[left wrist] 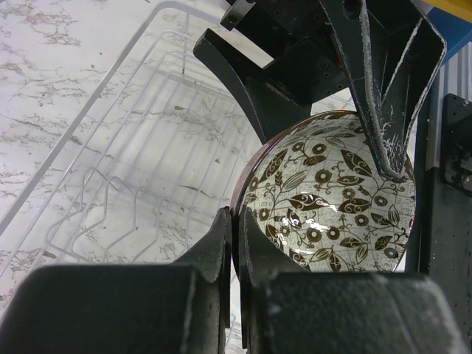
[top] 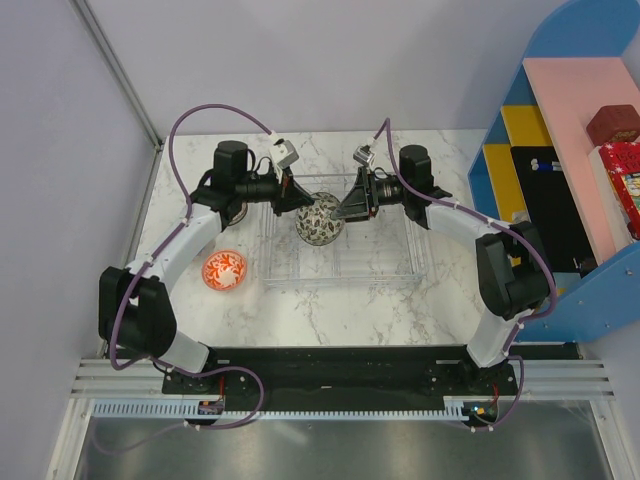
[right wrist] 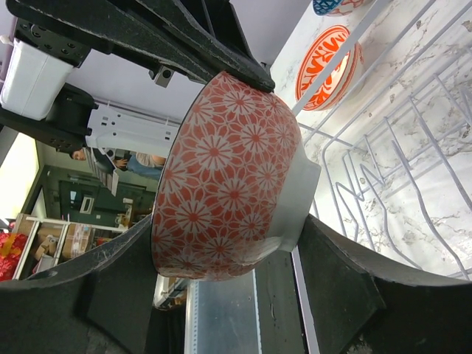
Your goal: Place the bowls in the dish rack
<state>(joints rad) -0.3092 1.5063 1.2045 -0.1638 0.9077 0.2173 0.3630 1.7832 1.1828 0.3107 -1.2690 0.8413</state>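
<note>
Hanging above the dish rack, the held bowl is showing only in part in every view. The overhead camera is catching a patterned round patch between the two arms. The left wrist view is giving only its inside, and the right wrist view only its outside. The inside is glossy and glazed, pale with brown leaves and vines. The outside is carrying red-orange flowers on white, ending in a plain white foot ring. Its mouth is facing up toward the overhead camera and its foot down toward the rack, so its axis is running roughly toward that camera.

The left gripper is pinching the rim, its jaws clenched on the thin wall. The right gripper is straddling the bowl, one finger at the mouth side and one by the foot. Whether those jaws are pressing or standing just off, I cannot tell.

The rack is clear plastic with a raised rim and thin ribs, lying on the white marbled worktop. A second bowl, orange-red and white inside, is sitting upright on the worktop just left of the rack. A third bowl, bluish, is being cut off by the top edge of the right wrist view.
</note>
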